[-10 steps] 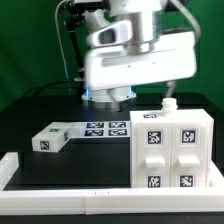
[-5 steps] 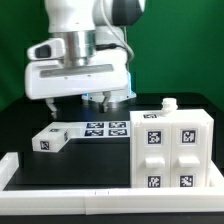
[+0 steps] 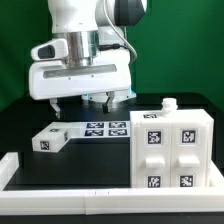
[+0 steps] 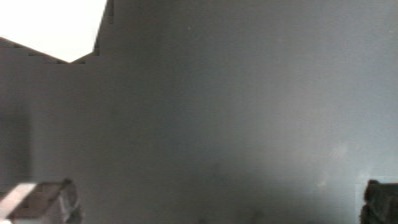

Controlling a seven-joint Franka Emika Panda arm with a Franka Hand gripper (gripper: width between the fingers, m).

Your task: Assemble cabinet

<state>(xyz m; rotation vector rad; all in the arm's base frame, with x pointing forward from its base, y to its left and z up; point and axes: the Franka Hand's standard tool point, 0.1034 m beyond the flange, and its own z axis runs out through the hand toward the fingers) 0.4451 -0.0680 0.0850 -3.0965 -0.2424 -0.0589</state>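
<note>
The gripper [image 3: 88, 101] hangs with fingers [image 4: 43, 201] spread wide, nothing between them, over the bare middle of the table [image 3: 20, 125]. Toward the exterior view's left edge, a loose panel [image 3: 50, 138] lies just beside the marker board [image 3: 106, 127]. The cabinet [image 3: 178, 146] stands upright at the near corner on the exterior view's right, against the rail [image 3: 60, 180]. The panel seems the next pick: move left over it, then drop, centre the fingers across its narrow width. Leftward is open; the cabinet crowds the right.

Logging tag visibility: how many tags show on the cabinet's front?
4: upper tags, lower tags, on the cabinet. Another tag sits on top; other faces are hidden.
</note>
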